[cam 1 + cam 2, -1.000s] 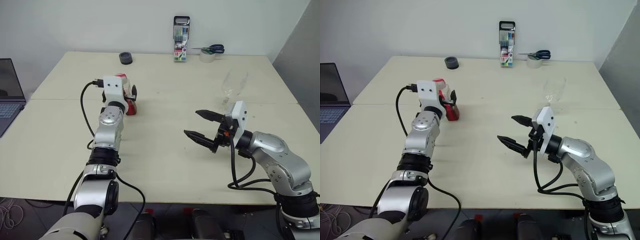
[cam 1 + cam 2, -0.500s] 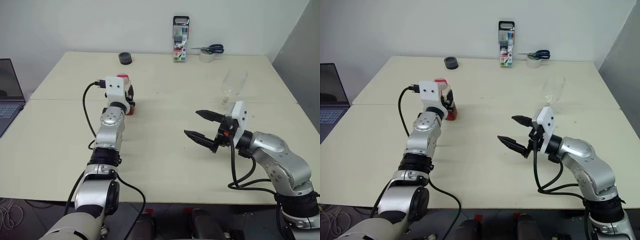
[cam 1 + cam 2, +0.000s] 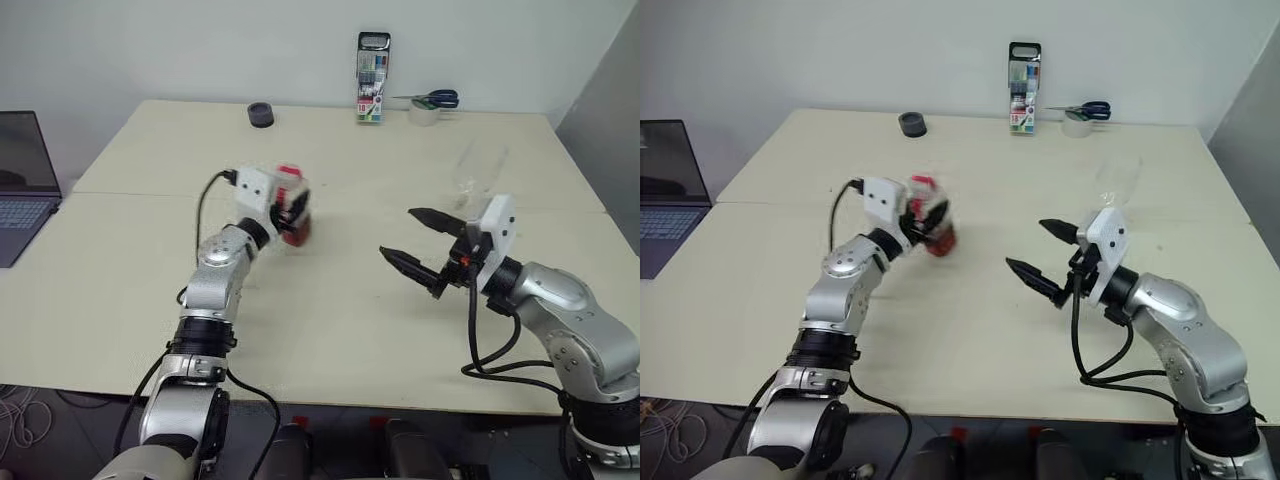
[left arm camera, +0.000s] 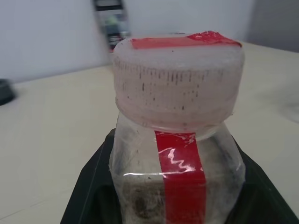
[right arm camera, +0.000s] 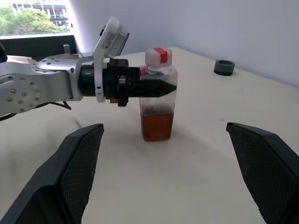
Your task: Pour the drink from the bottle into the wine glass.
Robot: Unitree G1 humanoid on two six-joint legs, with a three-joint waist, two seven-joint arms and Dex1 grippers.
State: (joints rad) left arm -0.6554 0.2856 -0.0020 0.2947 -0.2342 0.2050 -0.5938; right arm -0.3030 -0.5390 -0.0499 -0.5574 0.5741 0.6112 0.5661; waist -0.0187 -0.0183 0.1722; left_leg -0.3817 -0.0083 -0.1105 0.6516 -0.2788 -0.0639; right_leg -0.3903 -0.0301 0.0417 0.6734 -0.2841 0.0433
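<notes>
Pale cream worktop, two slabs w/ a seam running across, stands against a plain white wall; grey wall panel at the right edge, open dark laptop off the worktop's left side. At the far edge: black round tape roll, upright marker pack in clear plastic, blue-handled scissors lying on a whitish tape roll.

Small clear plastic bottle w/ red label strip and whitish cap crossed by red tape stands upright, long axis vertical, cap up, near the worktop's centre, well this side of the marker pack. Amber-brown drink fills approx. its lower third. Left gripper is pinched on the bottle's upper body just under the cap, fingers level.

Right gripper hangs spread wide, nothing between its fingers, to the right of the bottle and apart from it. Clear stemmed wine glass lies on its side just beyond it, right of the marker pack's line.

Right wrist view gives the drink level and the bottle's foot at the worktop; whether it touches, can't tell. Left wrist view gives the cap's ribbing and tape close up.
</notes>
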